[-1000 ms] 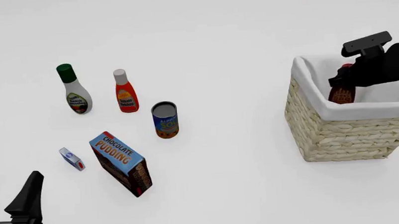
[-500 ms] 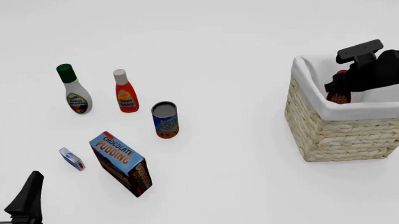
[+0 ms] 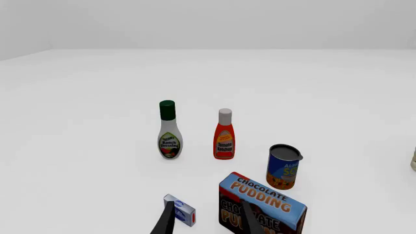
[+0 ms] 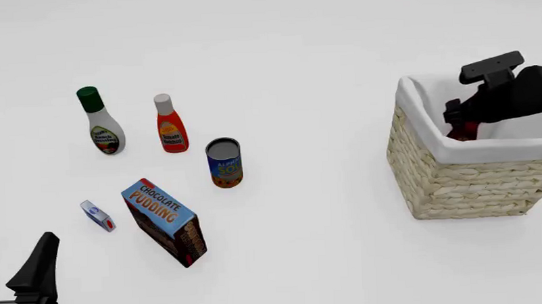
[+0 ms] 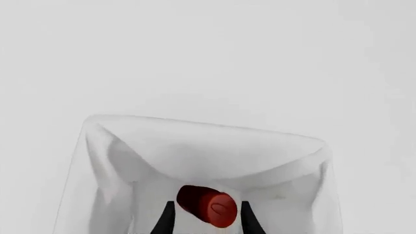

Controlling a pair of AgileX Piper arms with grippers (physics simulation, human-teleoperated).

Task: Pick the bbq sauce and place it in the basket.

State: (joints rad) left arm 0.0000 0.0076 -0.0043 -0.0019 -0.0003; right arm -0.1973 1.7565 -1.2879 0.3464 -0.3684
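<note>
One bbq sauce (image 5: 206,205) inside basket (image 4: 452,173) — apparently between claw (image 5: 206,219) fingers.

On the white worktop (image 4: 294,50), far left, a white ranch bottle with green cap (image 4: 99,122) stands upright, a red ketchup bottle with white cap (image 4: 170,124) just to its right. Nearer and further right stands a blue soup can (image 4: 223,163). Nearer still, a tilted chocolate pudding box (image 4: 164,221), a small blue-and-white packet (image 4: 97,215) to its left

Right hand (image 5: 204,219) low with fingers parted; left hand (image 3: 204,222) idle, open.
</note>
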